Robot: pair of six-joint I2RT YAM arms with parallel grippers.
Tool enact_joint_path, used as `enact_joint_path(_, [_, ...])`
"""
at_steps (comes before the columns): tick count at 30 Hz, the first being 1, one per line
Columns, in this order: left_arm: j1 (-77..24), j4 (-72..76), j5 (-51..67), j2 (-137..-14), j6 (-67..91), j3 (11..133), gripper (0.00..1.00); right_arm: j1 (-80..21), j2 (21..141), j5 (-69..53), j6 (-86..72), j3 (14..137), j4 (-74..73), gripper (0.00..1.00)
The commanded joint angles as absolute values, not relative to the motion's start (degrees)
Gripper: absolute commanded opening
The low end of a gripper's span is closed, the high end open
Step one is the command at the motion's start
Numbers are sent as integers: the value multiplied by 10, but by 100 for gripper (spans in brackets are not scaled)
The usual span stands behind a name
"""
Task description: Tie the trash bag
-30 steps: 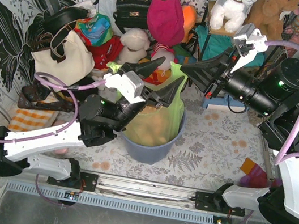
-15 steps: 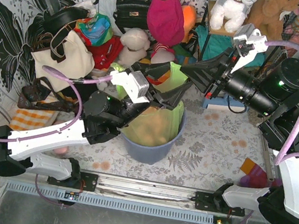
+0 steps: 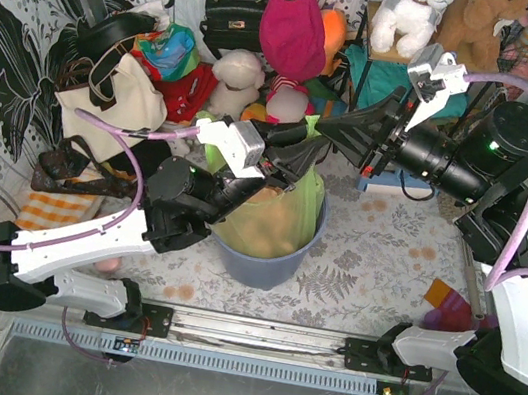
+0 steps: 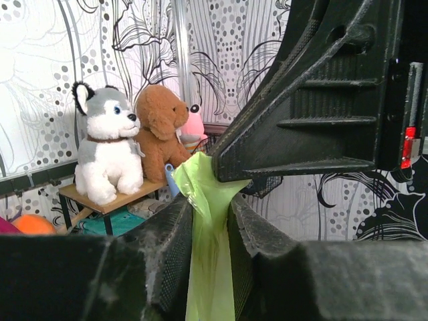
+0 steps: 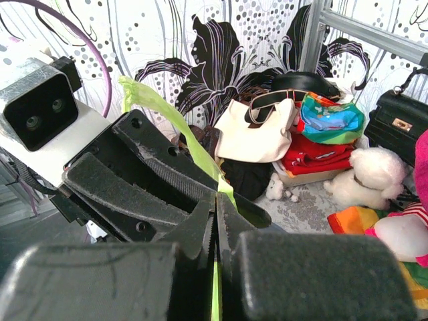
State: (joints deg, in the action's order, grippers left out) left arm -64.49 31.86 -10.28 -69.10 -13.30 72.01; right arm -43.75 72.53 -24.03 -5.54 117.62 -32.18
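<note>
One trash bag [image 3: 278, 222], pinched by left gripper [image 4: 209, 210], right gripper [image 5: 215, 212]

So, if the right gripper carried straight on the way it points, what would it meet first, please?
The left gripper: its fingers sit directly ahead of the right gripper, both on the same raised strand of the trash bag. They look nearly touching, though depth is unclear.

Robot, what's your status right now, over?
Right fingers shut on trash bag strip. Left fingers pinching same strip next to them. Bag sits in bin. Nothing in the way.
</note>
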Motion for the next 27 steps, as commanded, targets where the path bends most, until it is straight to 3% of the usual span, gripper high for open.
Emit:
enact_joint_path(1, [-642,309,-86,-678,-128,743,30,-438,727,-253,-65,1175,-314,0])
enact_joint_path(6, [-642,283,-59,-672,-126,747,9,-437,731,-252,-68,1182,-305,0])
enact_joint_path(8, [-642,280,-44,-667,-123,740,5,-438,734,-248,-70,1190,-296,17])
enact_joint_path(13, [-642,293,19,-644,-110,710,4,-438,766,-271,-73,1236,-292,40])
enact_joint_path(27, [-642,191,145,-624,-84,714,3,-438,915,-420,-65,1396,-319,66])
